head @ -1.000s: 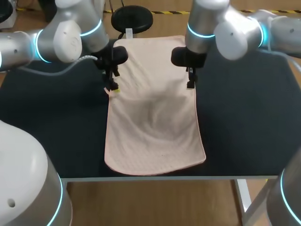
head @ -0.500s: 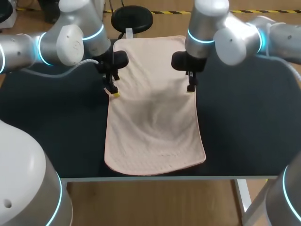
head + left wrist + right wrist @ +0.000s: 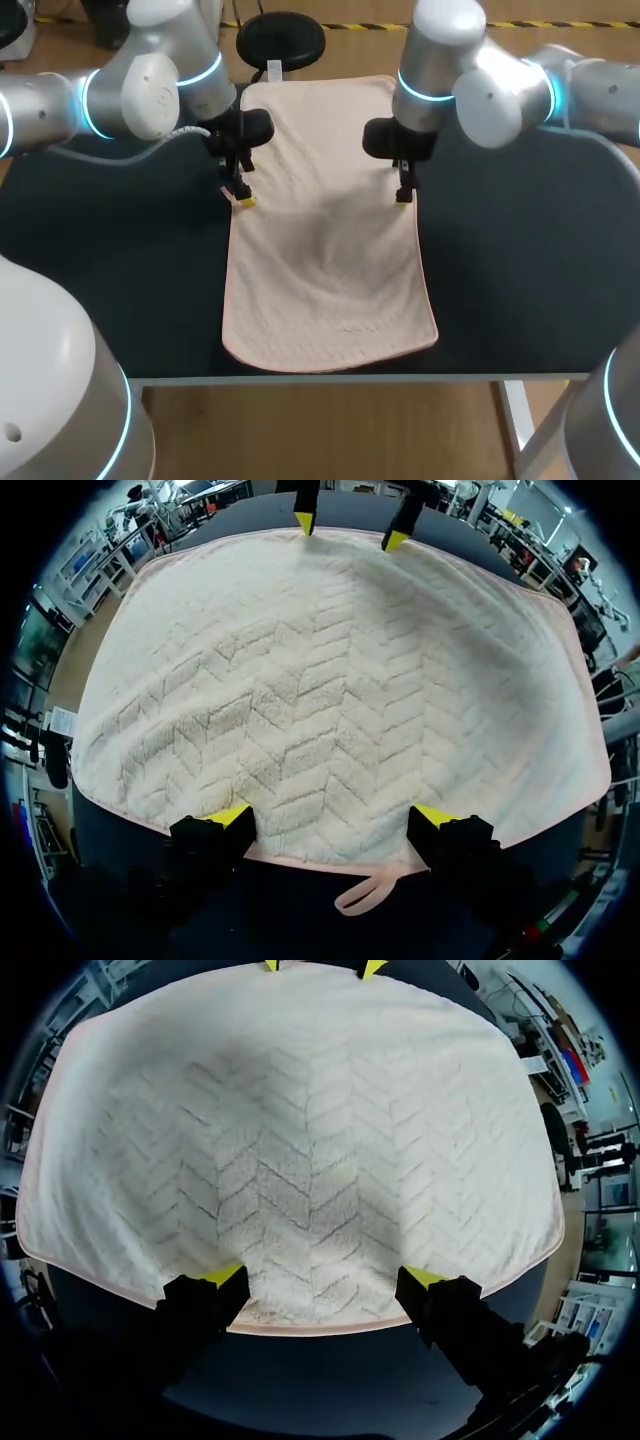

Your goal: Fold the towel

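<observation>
The fold has not begun, by the look of it: the towel (image 3: 325, 260) lies spread in a single layer down the middle of the dark worktop (image 3: 120, 280), its long sides running away from the robot, with only a shallow ripple near its centre. No edge is lifted or doubled over, so the whole fold is left to do.

At the towel's left long edge, about a third of the way down from its far end, the left tool (image 3: 243, 198) points down at the border. Its wrist view shows its fingers spread wide, both yellow tips (image 3: 230, 815) over the hem and gripping nothing, with a small hanging loop (image 3: 360, 895) lying just outside the edge between them.

Straight across, at the right long edge, the right tool (image 3: 403, 195) stands the same way: fingers wide apart, tips (image 3: 225, 1278) over the towel's border, nothing pinched.
</observation>
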Robot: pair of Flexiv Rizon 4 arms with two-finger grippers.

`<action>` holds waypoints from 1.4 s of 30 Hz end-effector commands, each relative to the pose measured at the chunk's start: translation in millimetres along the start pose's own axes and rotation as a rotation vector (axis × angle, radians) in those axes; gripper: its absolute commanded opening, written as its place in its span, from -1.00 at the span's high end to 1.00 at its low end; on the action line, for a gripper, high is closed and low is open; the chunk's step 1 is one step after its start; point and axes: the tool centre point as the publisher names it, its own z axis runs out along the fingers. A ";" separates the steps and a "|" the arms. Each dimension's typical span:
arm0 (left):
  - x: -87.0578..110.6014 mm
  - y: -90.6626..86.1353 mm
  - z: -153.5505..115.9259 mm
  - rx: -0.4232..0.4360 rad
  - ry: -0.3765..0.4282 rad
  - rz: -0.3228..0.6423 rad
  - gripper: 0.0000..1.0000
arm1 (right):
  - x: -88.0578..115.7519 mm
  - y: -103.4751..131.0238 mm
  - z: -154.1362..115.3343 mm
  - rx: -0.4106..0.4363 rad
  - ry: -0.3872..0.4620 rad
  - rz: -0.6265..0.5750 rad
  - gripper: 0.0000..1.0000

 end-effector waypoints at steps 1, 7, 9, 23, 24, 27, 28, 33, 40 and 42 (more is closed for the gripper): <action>-1.3 -0.2 0.0 0.001 0.006 0.001 -1.00 | -1.9 -1.6 4.6 0.003 0.008 0.001 -1.00; -1.3 -0.8 0.4 0.005 0.006 0.004 -1.00 | -2.6 -4.3 6.9 0.011 0.019 0.003 -1.00; -0.9 -1.1 1.2 0.007 0.008 0.005 -1.00 | -3.3 -4.9 7.2 0.013 0.019 0.003 -1.00; -0.7 -0.2 -0.4 0.026 0.004 -0.011 1.00 | -5.9 -4.1 4.1 0.011 0.010 0.000 1.00; -0.6 0.3 -0.9 0.030 0.004 -0.015 1.00 | -5.7 -4.1 3.6 0.009 0.009 0.000 1.00; 1.4 1.3 -2.6 0.033 0.005 -0.018 1.00 | -2.8 -2.8 1.4 0.007 0.004 -0.007 1.00; 2.4 1.7 -3.2 0.034 0.006 -0.018 1.00 | -2.0 -2.3 0.7 0.006 0.003 -0.008 1.00; 6.3 3.3 -4.0 0.042 0.011 -0.024 1.00 | 2.2 -1.0 -0.5 -0.002 0.001 -0.010 1.00; 7.9 1.9 -7.1 0.053 0.012 -0.023 1.00 | -0.3 2.2 -10.9 -0.020 -0.027 0.008 1.00; 6.6 0.7 -11.6 0.061 0.005 -0.025 1.00 | -2.5 2.2 -16.2 -0.020 -0.041 0.014 1.00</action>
